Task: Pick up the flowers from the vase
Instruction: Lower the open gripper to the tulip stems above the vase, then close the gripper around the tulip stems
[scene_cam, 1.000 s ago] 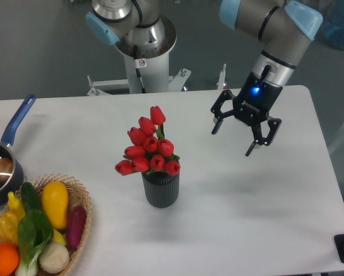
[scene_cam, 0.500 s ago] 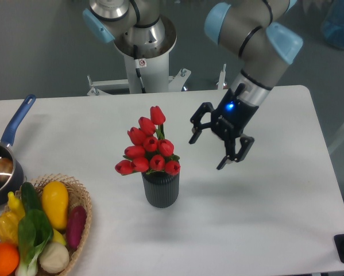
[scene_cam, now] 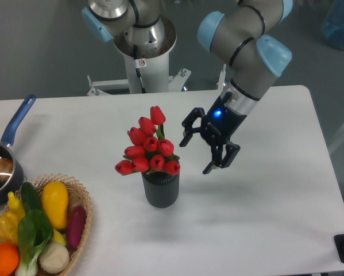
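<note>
The gripper [scene_cam: 196, 155] is shown with its fingers spread wide, empty, just right of the flowers [scene_cam: 148, 149] and touching nothing. The red tulips are seated upright in the ribbed dark vase [scene_cam: 160, 189] at mid-table. A small label on the robot base is too small to be read.

Bare table [scene_cam: 263, 190] lies between hand [scene_cam: 197, 150] and flowers [scene_cam: 148, 148], seemingly unobstructed.

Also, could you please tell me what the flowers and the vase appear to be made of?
The flowers look artificial, probably plastic or fabric: the red buds are uniform and slightly glossy. The vase looks like matte dark ceramic or plastic, with vertical ribbing and no shine; which one cannot be told.
</note>
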You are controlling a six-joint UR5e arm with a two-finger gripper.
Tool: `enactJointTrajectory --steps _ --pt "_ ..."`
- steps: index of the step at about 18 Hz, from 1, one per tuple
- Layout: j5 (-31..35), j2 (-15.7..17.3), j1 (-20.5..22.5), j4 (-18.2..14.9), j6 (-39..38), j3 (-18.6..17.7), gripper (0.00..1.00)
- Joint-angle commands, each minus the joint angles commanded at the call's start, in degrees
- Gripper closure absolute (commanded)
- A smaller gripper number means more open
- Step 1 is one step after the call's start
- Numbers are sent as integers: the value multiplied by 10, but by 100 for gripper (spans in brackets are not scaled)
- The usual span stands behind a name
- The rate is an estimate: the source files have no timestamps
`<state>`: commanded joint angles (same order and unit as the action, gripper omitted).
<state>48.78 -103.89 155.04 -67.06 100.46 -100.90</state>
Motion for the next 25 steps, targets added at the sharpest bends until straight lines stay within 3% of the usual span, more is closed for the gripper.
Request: enactJointTrajectory --steps 12,15,19,25 --pt "-4 15 -2 -57 -18 -10 0" --pt "-32 17 1 -69 -18 -11 0" --pt "-83 17 1 -68 -18 -27 0" --pt "-109 18 -1 -69 -17 -33 0"
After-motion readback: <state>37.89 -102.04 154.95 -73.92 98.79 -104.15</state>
